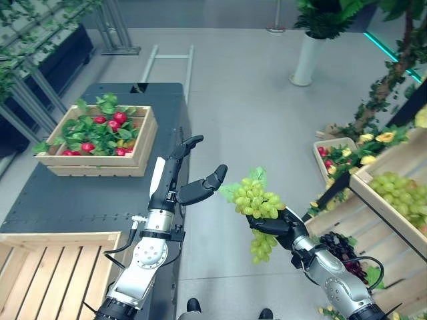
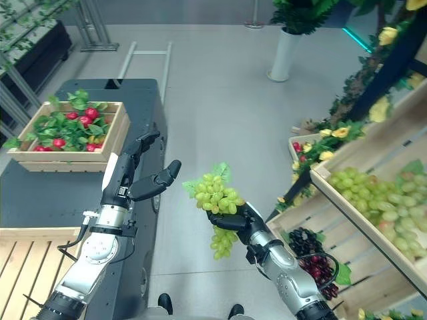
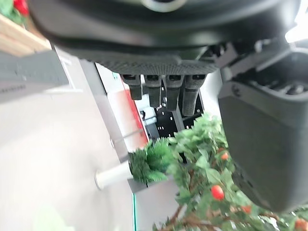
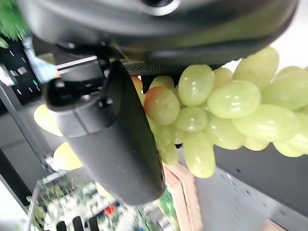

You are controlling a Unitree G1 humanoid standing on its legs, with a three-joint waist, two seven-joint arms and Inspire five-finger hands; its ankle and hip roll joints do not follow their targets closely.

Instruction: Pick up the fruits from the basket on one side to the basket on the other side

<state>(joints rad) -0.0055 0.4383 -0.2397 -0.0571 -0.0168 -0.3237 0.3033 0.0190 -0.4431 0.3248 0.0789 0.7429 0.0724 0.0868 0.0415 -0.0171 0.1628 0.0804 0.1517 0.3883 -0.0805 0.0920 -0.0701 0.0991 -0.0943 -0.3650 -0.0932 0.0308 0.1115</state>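
- Right hand [image 1: 277, 223] of mine is curled round a bunch of green grapes [image 1: 257, 200]; my right wrist view shows the thumb [image 4: 113, 139] pressed against the berries, so the grip looks firm.
- That bunch hangs in the air over the grey floor [image 1: 253, 113], between the dark table [image 1: 80, 200] on my left and the wooden crates on my right, touching neither.
- Part of the bunch stands above my hand, with a green leaf on top, and a smaller tail of berries droops below it.
- My left hand [image 1: 193, 183] is raised beside the table edge with fingers straight and spread, holding nothing, its thumb reaching toward the grapes but apart from them.
- On my right, a slatted crate [image 1: 383, 170] holds more green grapes [image 1: 403, 193], and dark grapes [image 1: 337, 247] lie lower down by my right forearm.
- On the table, a wooden crate of leaves and red fruit [image 1: 100, 133] sits well away from the bunch, and a second, pale slatted crate [image 1: 47, 267] lies nearest me.
- I judge this to be the carry step: the fruit is lifted out and on its way across.
- Next, I reckon, the bunch must go leftward over the table, either passed to my open left hand or lowered into a crate; the drooping tail could snag on a rim, so it wants height.
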